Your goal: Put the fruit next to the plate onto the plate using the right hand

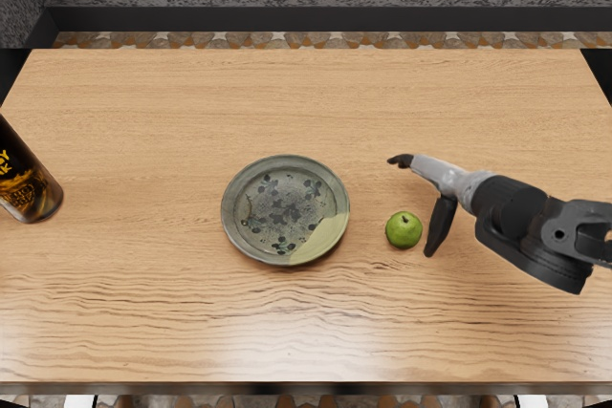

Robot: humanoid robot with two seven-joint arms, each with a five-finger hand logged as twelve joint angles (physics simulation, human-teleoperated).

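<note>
Small round green fruit (404,229): on light wooden tabletop (287,93), just right of round grey-green patterned ceramic plate (232,204), not touching it.
Right hand (455,188): just right of fruit, fingers spread apart, holding nothing, one finger reaching over far side of fruit, one hanging down beside it.
Handling, judged: light, firm, smooth skin, likely to roll if nudged.
Grasp: fingers closing on opposite sides at widest girth, gentle squeeze.
Plate looks shallow, so set fruit down softly near centre.
</note>
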